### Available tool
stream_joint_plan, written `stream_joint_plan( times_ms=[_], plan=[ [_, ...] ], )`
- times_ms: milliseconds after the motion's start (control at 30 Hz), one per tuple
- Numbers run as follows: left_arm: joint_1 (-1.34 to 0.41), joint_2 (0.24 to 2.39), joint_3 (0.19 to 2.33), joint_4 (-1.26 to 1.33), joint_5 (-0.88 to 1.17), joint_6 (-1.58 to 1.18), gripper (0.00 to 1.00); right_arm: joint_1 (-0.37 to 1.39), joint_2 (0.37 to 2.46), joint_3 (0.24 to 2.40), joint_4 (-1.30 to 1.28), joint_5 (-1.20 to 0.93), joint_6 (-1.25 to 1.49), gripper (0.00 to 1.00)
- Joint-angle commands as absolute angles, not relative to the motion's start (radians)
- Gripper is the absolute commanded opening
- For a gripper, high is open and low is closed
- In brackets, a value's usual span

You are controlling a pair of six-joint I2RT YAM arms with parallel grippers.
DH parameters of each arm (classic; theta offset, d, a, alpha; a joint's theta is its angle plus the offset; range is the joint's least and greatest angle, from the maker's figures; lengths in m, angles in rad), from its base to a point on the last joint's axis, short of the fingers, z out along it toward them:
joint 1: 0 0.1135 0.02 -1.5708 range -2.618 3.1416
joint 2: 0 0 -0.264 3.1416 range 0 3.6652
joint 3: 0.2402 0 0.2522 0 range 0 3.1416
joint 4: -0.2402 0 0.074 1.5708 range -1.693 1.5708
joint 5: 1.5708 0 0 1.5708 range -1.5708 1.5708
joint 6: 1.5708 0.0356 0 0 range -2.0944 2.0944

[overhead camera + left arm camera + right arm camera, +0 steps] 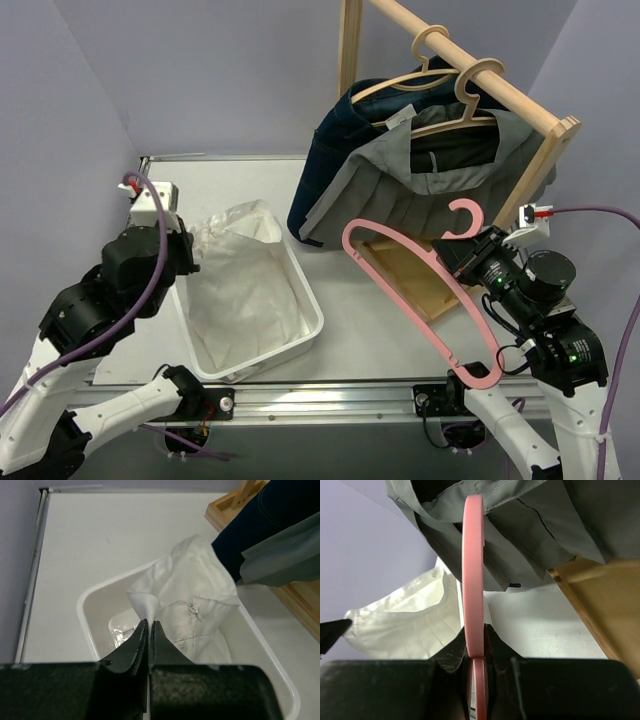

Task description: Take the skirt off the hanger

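White skirt (245, 275) lies bunched in a white plastic bin (262, 357), off the hanger. The bin sits on the table (240, 180) toward its left edge, btwn mid-table & the near edge. We see the cloth piled highest along the bin's far & right sides, w/ a fold draped over the far rim. Our left gripper (149, 625) hangs over the bin's left part. Its jaws are pressed nearly together w/ a narrow ridge of the skirt's fabric pinched btwn them, & the fabric rises from the pile up to the fingertips.

Pink hanger (473, 555) is bare. Our right gripper (475, 641) clamps its thin bar near the hook, jaws tight on both sides of the plastic. The hanger is held in the air over the table's right half, hook pointing to the far-right. One arm slopes down toward the near edge, the other reaches toward mid-table. Hanger & skirt are well apart.

Behind the hanger we see a wooden rack (545, 140) standing at the far-right corner. Two wooden hangers (465, 85) on its rail carry a grey pleated garment (400, 190) & a navy garment (325, 160), both drooping toward the table. The navy hem comes near the bin's far-right corner; we can't tell if it touches. Walls (200, 80) round the table are pale lilac.
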State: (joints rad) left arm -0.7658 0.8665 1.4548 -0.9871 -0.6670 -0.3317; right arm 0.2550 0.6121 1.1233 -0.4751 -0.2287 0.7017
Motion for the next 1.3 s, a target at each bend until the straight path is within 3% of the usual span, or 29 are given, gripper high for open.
stream_joint_plan(
  times_ms=[0,367,400,433,533,567,700,967,1267],
  plan=[
    [-0.759,0.896,1.385,-1.077,-0.621,-0.463,0.02,0.248,0.627,1.118,-0.417,-0.255,0.686,0.0],
    [-0.723,1.012,1.227,-1.06,-0.396,-0.62,0.03,0.247,0.699,1.105,-0.425,-0.273,0.64,0.0],
    [-0.723,1.022,1.241,-1.057,-0.371,-0.612,0.11,0.248,0.704,1.098,-0.422,-0.276,0.64,0.0],
    [-0.723,1.034,1.253,-1.054,-0.364,-0.595,0.46,0.249,0.709,1.094,-0.419,-0.275,0.64,0.0],
    [-0.724,1.078,1.31,-1.054,-0.344,-0.562,0.96,0.247,0.727,1.081,-0.414,-0.273,0.634,0.0],
    [-0.727,1.083,1.325,-1.054,-0.341,-0.555,0.99,0.247,0.735,1.08,-0.411,-0.272,0.635,0.0],
    [-0.785,1.083,1.413,-1.043,-0.347,-0.519,0.94,0.247,0.75,1.063,-0.4,-0.255,0.647,0.0],
    [-1.219,1.229,1.71,-1.022,-0.4,-0.394,0.94,0.25,0.836,1.008,-0.416,-0.147,0.733,0.0],
    [-1.626,1.33,1.709,-0.795,-0.632,-0.097,0.94,0.25,0.834,0.98,-0.484,0.04,0.989,0.0]
  ],
)
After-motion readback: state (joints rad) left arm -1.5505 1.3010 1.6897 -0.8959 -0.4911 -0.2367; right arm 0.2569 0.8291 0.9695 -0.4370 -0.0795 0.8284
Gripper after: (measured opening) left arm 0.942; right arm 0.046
